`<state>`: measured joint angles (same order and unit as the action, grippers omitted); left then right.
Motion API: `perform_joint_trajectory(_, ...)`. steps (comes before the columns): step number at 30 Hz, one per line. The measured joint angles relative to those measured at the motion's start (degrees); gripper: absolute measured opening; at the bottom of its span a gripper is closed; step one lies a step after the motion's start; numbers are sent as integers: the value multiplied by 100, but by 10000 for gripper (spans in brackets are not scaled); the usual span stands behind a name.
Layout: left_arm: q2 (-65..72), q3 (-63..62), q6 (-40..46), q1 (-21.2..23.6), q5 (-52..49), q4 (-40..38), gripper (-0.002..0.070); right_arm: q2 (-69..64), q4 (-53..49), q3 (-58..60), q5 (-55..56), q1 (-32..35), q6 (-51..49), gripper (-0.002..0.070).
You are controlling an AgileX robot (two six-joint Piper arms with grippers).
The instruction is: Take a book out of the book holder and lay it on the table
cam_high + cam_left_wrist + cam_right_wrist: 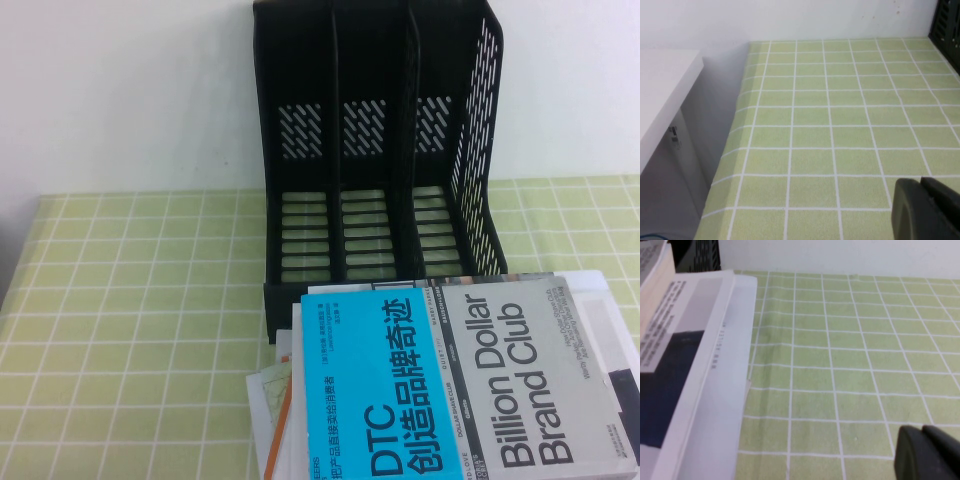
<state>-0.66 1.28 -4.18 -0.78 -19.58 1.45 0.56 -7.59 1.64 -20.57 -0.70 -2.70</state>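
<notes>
DTC book [450, 380] lies flat atop other books, before the empty book holder [380, 160]; right gripper [930, 452] hovers over the table [850, 365], fingers together; left gripper [925, 207] shut.

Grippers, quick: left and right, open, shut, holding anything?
Left gripper: over bare table, holding nothing, shut.
Right gripper: shut, empty, beside the book.

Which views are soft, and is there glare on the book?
High view: soft, no glare on the book; holder is dark. Left wrist: left gripper blurred, over table. Right wrist: shut right gripper blurred at the frame's corner.
</notes>
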Motion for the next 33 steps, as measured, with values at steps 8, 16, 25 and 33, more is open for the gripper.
perform_joint_trajectory(8,0,0,-58,0,0,0,-2,0,0,0,0,0,0,-2)
perform_joint_trajectory(16,0,0,-58,0,0,0,-2,0,0,0,0,0,0,-2)
perform_joint_trajectory(25,0,0,-58,0,0,0,-2,0,0,0,-9,0,0,-2)
perform_joint_trajectory(33,0,0,-58,0,0,0,-2,0,0,0,-13,0,0,-2)
